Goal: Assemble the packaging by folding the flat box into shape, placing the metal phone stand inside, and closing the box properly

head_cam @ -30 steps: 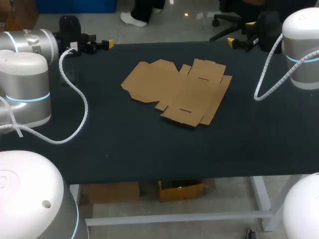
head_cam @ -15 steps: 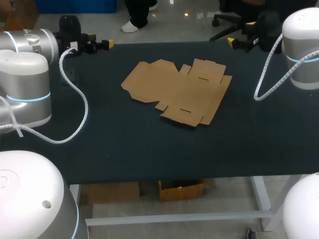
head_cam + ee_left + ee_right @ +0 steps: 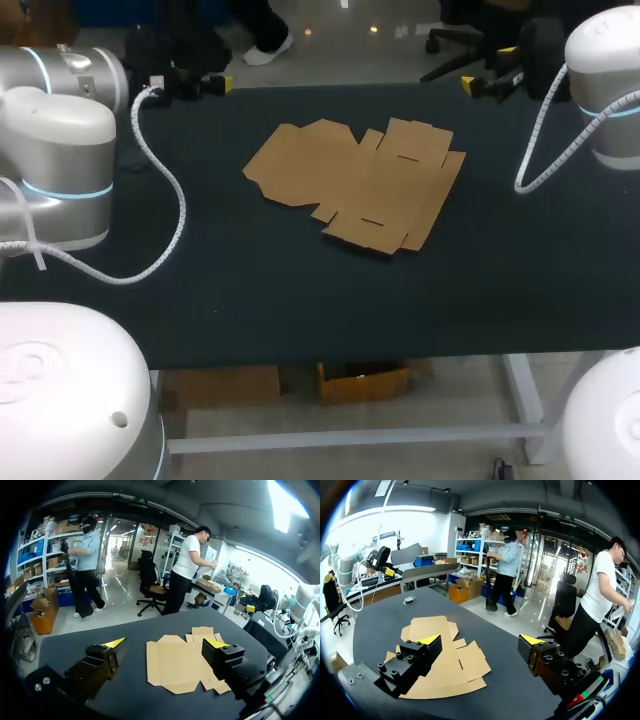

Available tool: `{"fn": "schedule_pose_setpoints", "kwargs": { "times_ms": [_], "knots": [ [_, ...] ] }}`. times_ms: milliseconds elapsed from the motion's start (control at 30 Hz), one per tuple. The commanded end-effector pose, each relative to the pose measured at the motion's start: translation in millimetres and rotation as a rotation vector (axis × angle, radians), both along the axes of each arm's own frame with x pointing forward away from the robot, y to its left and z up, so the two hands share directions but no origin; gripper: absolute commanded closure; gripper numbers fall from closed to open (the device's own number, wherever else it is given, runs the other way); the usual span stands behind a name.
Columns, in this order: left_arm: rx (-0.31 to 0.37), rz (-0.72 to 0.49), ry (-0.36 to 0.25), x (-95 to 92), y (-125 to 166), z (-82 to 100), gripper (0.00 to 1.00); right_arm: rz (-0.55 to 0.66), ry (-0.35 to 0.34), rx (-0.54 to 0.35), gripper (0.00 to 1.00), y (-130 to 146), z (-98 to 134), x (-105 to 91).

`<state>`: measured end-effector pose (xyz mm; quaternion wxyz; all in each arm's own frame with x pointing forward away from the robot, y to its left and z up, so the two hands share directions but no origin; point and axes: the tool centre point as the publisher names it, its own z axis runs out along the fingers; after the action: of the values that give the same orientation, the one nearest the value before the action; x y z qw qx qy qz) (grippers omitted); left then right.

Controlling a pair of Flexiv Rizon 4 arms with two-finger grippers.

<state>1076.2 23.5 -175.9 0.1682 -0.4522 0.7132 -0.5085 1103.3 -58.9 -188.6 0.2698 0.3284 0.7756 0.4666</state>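
Note:
A flat, unfolded brown cardboard box [image 3: 355, 185] lies in the middle of the dark table [image 3: 300, 310]. My left gripper [image 3: 200, 82] hangs above the far left edge of the table, open, and holds nothing. My right gripper [image 3: 488, 68] hangs above the far right edge, also open with nothing in it. In the left wrist view the gripper [image 3: 165, 643] has its fingers wide apart, and the cardboard [image 3: 175, 667] lies well ahead on the table. In the right wrist view the gripper [image 3: 480, 639] is just as wide, with the cardboard [image 3: 435, 665] ahead and below.
White coiled cables hang from both arms over the table's sides, on the left [image 3: 165, 230] and on the right [image 3: 535, 160]. A small greyish object [image 3: 409, 599] lies on the table to the left of the cardboard, too small to identify.
Both arms have shifted slightly at the far corners of the table, the left one more. The cardboard has not moved, and both grippers are as wide open as before.

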Motion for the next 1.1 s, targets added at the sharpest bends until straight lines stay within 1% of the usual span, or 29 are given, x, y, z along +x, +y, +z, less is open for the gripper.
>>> {"fn": "schedule_pose_setpoints", "kwargs": {
  "times_ms": [33, 67, 133, 167, 200, 233, 267, 333, 367, 400, 467, 533, 567, 667, 733, 900, 1100],
  "knots": [
    [0.051, 0.032, 0.094, -5.0, -7, 5.3, 0.00, -0.014, 0.107, -0.066, 0.00, -4, 5, 0.3],
    [0.054, 0.035, 0.115, -6.8, -8, 5.2, 0.00, -0.009, 0.107, -0.064, 0.00, -6, 4, 0.3],
    [0.055, 0.046, 0.132, -9.3, -9, 5.1, 0.00, -0.014, 0.128, -0.069, 0.00, -9, 3, 0.7],
    [0.053, 0.047, 0.150, -11.8, -10, 5.4, 0.00, -0.012, 0.136, -0.070, 0.00, -11, 2, 0.6],
    [0.057, 0.058, 0.162, -13.1, -10, 5.4, 0.00, -0.013, 0.156, -0.076, 0.00, -13, 0, 0.9],
    [0.051, 0.053, 0.165, -14.5, -11, 5.5, 0.00, -0.016, 0.161, -0.081, 0.00, -14, -1, 1.4],
    [0.055, 0.061, 0.184, -16.9, -11, 5.9, 0.00, -0.009, 0.173, -0.076, 0.00, -16, -3, 1.6],
    [0.058, 0.069, 0.198, -18.9, -12, 5.4, 0.00, -0.014, 0.200, -0.087, 0.00, -19, -5, 2.3],
    [0.058, 0.079, 0.219, -21.0, -12, 5.4, 0.00, -0.009, 0.210, -0.091, 0.00, -20, -7, 2.1],
    [0.066, 0.093, 0.227, -22.1, -12, 4.9, 0.00, -0.008, 0.226, -0.096, 0.00, -21, -8, 2.0],
    [0.063, 0.100, 0.252, -25.2, -12, 4.1, 0.00, -0.002, 0.242, -0.108, 0.00, -22, -10, 2.0],
    [0.076, 0.126, 0.269, -27.4, -13, 2.9, 0.00, -0.001, 0.248, -0.110, 0.00, -23, -10, 1.9],
    [0.067, 0.124, 0.283, -30.2, -13, 2.0, 0.00, 0.002, 0.261, -0.117, 0.00, -25, -11, 1.3],
    [0.075, 0.159, 0.318, -35.6, -12, -0.2, 0.00, 0.001, 0.279, -0.123, 0.00, -28, -12, 0.7],
    [0.068, 0.163, 0.333, -38.3, -11, -1.7, 0.00, -0.002, 0.291, -0.128, 0.00, -31, -14, 0.4],
    [0.079, 0.213, 0.381, -46.5, -12, -6.9, 0.00, -0.020, 0.347, -0.139, 0.00, -37, -23, -1.4],
    [0.057, 0.231, 0.444, -51.9, -12, -14.4, 0.00, -0.048, 0.401, -0.143, 0.00, -44, -32, -5.4]
  ]
}}
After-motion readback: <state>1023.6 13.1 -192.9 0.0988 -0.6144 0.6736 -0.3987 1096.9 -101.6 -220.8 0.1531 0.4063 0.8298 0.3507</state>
